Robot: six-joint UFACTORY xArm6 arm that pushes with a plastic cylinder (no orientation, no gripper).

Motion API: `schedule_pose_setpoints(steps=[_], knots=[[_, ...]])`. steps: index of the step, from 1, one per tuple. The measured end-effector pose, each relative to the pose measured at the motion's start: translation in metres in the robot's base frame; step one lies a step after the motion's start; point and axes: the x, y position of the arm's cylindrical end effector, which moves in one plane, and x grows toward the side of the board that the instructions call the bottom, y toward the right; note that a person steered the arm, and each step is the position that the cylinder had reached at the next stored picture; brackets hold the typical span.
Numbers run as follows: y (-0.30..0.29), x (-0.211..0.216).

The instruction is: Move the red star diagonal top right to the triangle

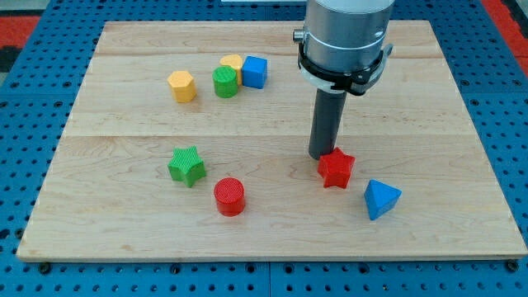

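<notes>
The red star [337,168] lies on the wooden board at the view's lower right of centre. The blue triangle [381,199] lies just to its lower right, a small gap apart. My tip [322,155] stands at the star's upper left edge, touching or nearly touching it. The rod hangs from the grey arm at the view's top.
A green star [187,165] and a red cylinder [229,196] lie at the lower left of centre. A yellow hexagon [181,86], a green cylinder [225,82], a yellow block [233,63] and a blue cube [255,72] cluster at the upper left. The board [462,124] ends well past the triangle's right.
</notes>
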Motion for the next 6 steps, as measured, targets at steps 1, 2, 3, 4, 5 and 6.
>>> schedule_pose_setpoints(steps=[1, 2, 3, 4, 5, 6], knots=[[0.003, 0.001], [-0.037, 0.010], [-0.035, 0.043], [-0.009, 0.020], [0.062, 0.012], [0.061, -0.006]])
